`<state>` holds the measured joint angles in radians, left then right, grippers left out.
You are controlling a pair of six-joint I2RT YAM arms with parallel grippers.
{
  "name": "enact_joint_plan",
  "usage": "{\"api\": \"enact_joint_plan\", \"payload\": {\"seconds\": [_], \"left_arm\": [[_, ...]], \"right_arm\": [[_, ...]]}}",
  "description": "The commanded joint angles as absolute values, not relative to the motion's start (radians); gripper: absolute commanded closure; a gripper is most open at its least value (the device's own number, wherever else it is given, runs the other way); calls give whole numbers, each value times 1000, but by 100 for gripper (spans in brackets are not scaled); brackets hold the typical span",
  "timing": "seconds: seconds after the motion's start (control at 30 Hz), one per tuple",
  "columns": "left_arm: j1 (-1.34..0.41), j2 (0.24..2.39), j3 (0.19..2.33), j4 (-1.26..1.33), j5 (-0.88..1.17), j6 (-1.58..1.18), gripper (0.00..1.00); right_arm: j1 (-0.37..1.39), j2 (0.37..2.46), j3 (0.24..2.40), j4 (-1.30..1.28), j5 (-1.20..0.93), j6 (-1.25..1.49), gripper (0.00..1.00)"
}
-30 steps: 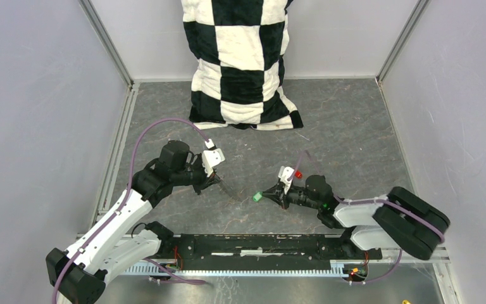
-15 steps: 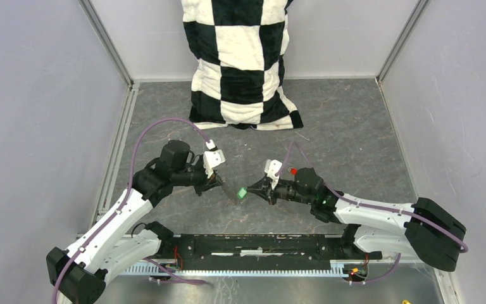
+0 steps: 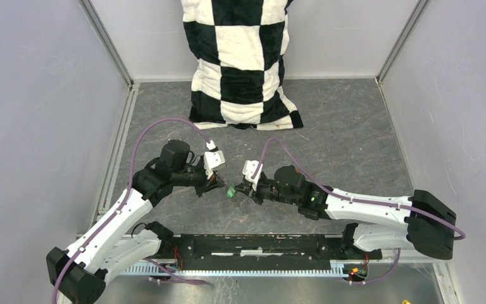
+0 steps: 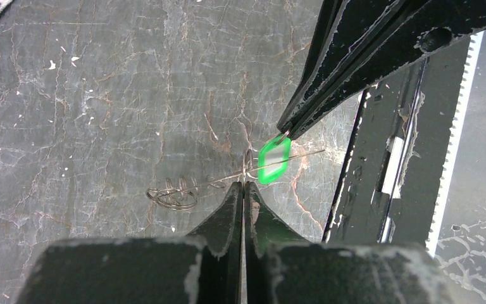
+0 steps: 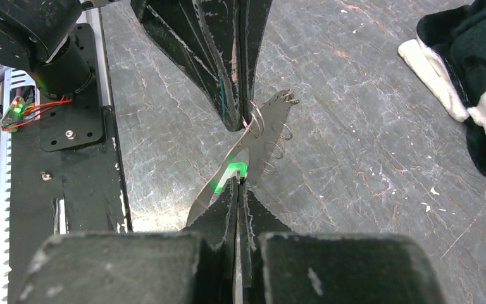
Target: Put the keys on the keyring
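Note:
My left gripper [image 3: 219, 184] is shut on the thin wire of the keyring [image 4: 172, 196], holding it well above the table; its small links hang to the left in the left wrist view. My right gripper [image 3: 240, 189] is shut on the green key [image 3: 230, 192], tip to tip with the left gripper. In the left wrist view the green head [image 4: 274, 159] sits against the wire, which crosses it. In the right wrist view the green key [image 5: 234, 170] lies just below the left fingers [image 5: 228, 76] and the keyring [image 5: 276, 134]. The red key is barely visible behind the right arm.
A black-and-white checkered cloth [image 3: 240, 63] lies at the back of the grey marbled table [image 3: 354, 139]. Grey walls stand on both sides. The black base rail [image 3: 259, 244] runs along the near edge.
My right arm has stretched leftwards, carrying the green key up to my left gripper and the wire. The red key near its wrist has almost gone out of sight. My left arm has held still.

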<state>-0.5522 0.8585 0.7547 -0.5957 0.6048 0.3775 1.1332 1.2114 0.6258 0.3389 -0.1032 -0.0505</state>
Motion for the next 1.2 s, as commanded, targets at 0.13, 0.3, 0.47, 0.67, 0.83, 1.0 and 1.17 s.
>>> {"api": "enact_joint_plan", "payload": {"seconds": [0.13, 0.3, 0.47, 0.67, 0.83, 1.0, 1.17], "left_arm": [[-552, 857, 799, -556, 637, 392, 98], [-552, 859, 799, -556, 619, 392, 98], [-552, 868, 800, -556, 598, 389, 98], [-552, 879, 808, -556, 579, 370, 98], [-553, 881, 816, -554, 580, 356, 98], [-553, 882, 816, -550, 585, 345, 98], [-552, 876, 810, -551, 586, 341, 98]], "right_arm": [[1153, 1215, 671, 418, -84, -11, 100], [1169, 1241, 697, 431, -44, -2, 100], [1196, 1269, 730, 428, 42, -2, 100], [1219, 1278, 711, 495, 108, -2, 100], [1228, 1305, 721, 515, 96, -3, 100], [1234, 1320, 733, 530, 99, -7, 100], [1238, 1318, 727, 558, 123, -2, 100]]}}
